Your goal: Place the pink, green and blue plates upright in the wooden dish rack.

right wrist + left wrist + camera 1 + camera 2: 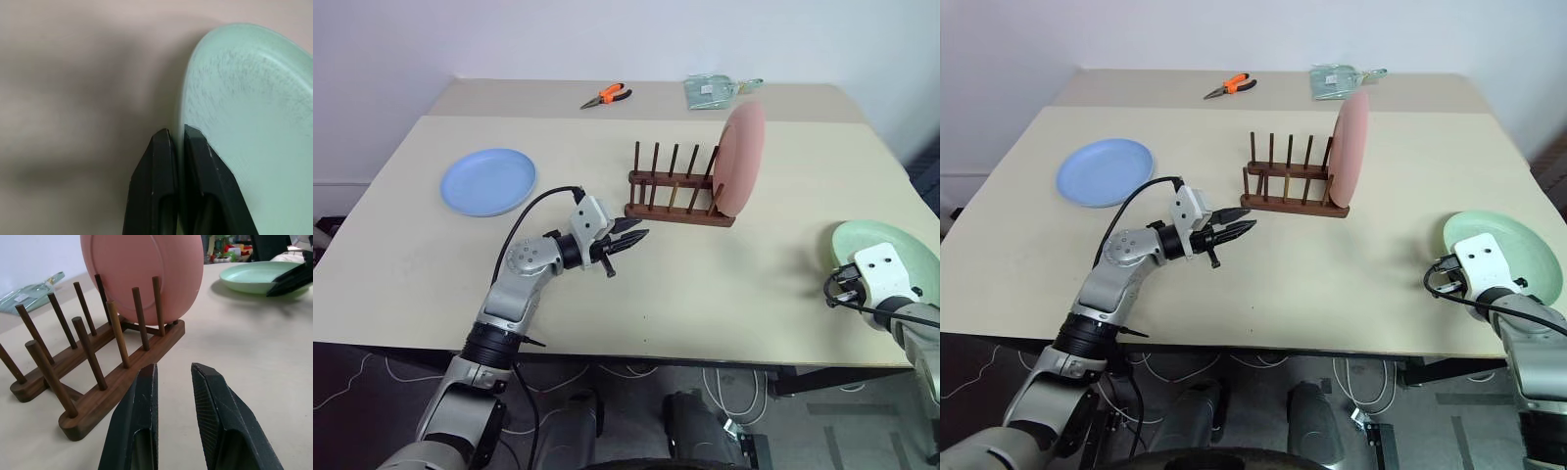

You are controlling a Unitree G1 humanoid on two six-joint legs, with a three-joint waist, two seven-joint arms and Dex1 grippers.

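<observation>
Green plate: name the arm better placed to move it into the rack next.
Right. The right gripper is shut on the green plate's rim at the table's right side. The left gripper hangs empty by the wooden dish rack, far from that plate.

Left arm [514, 284] clad in silver-grey metal, round bolted joint housing seen. Black cable looped over forearm. Right wrist [886, 277] capped by white plate. Tapered black fingers [137, 421] fitted.
</observation>
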